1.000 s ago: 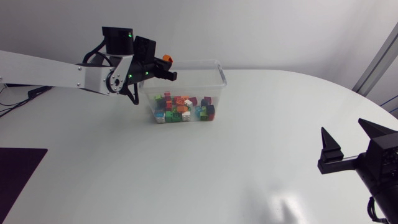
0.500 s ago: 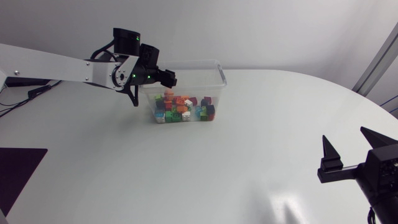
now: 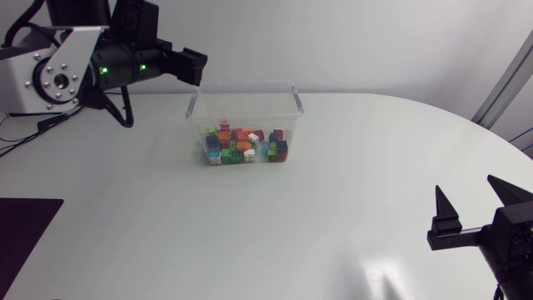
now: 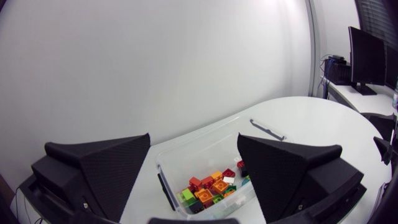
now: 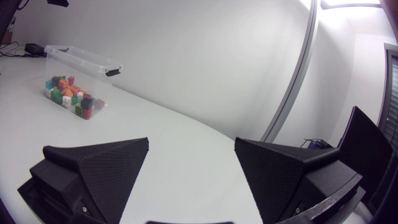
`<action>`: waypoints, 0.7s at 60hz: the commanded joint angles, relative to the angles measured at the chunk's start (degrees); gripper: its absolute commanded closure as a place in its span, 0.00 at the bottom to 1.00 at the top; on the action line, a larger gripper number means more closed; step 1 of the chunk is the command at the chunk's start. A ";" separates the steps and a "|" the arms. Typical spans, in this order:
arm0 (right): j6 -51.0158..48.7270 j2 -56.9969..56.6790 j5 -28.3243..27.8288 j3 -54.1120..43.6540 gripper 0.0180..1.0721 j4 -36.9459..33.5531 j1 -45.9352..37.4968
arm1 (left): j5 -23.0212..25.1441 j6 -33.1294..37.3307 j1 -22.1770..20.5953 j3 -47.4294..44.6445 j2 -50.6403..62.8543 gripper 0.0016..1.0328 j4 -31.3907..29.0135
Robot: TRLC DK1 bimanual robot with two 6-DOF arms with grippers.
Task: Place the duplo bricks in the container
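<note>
A clear plastic container [image 3: 293,98] stands at the table's far middle, with several coloured duplo bricks [image 3: 245,143] piled on its floor. My left gripper [image 3: 193,65] hangs raised, left of and above the container, open and empty. In the left wrist view the container [image 4: 171,163] and its bricks [image 4: 213,185] lie ahead of and below the spread fingers [image 4: 99,168]. My right gripper [image 3: 472,197] hovers at the near right, open with nothing in it. Seen from the right wrist, the container [image 5: 79,59] and its bricks [image 5: 67,94] are far across the table.
A dark mat [image 3: 23,229] lies at the table's near left edge. Bare white tabletop [image 3: 275,225] stretches between the container and my right gripper.
My left gripper held an orange brick over the container's left rim, then opened. It has since pulled back up and to the left, empty. The right arm has sunk slightly.
</note>
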 commanded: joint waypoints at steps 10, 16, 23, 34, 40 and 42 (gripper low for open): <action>-0.33 -1.10 1.31 -1.58 0.05 -0.40 0.49 | -2.46 2.12 -0.96 -12.98 -11.73 0.05 0.44; -0.33 -1.89 1.75 -2.02 0.05 0.57 0.49 | -2.81 2.12 -0.96 -16.68 -15.69 0.05 0.53; -0.42 -1.98 1.92 -2.19 0.05 1.18 0.40 | -3.43 2.12 -0.87 -20.45 -19.55 0.05 0.88; -0.33 -2.59 2.01 -3.51 0.05 3.47 0.93 | -3.52 2.29 0.10 -26.26 -25.44 0.05 1.41; -0.68 -2.59 2.45 -3.42 0.05 3.47 1.54 | -3.60 2.47 0.45 -29.33 -29.05 0.05 1.41; -0.68 -2.59 2.45 -3.42 0.05 3.47 1.81 | -3.69 2.64 0.62 -30.21 -30.01 0.05 1.49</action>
